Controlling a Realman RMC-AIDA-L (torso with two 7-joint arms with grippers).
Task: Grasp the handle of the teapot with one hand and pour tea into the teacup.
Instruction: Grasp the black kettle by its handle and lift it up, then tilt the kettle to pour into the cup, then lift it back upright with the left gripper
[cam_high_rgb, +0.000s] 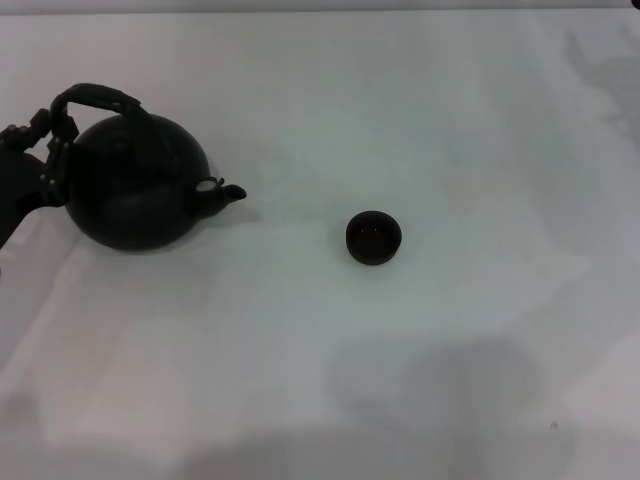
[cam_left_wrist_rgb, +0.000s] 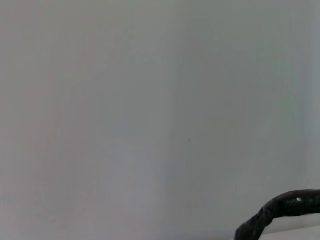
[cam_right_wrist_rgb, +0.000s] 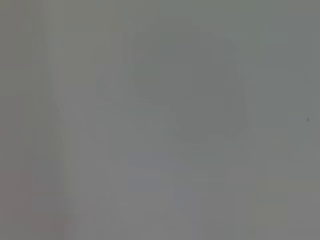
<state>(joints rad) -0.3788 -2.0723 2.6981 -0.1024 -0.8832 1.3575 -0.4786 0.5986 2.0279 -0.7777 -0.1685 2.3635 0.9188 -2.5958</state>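
The left gripper (cam_high_rgb: 52, 150) was seen at the frame's left edge, jaws closing on the handle (cam_high_rgb: 95, 98) of the matte black, squat teapot (cam_high_rgb: 135, 185). Spilling was judged possible, since the tiny dark teacup (cam_high_rgb: 374, 237), mid-frame on the tabletop (cam_high_rgb: 450, 380), lay well apart from the spout. The right gripper was not seen.

The left claw (cam_high_rgb: 50, 150) was cut off at nine o'clock, and the handle (cam_left_wrist_rgb: 280, 212) at five o'clock.
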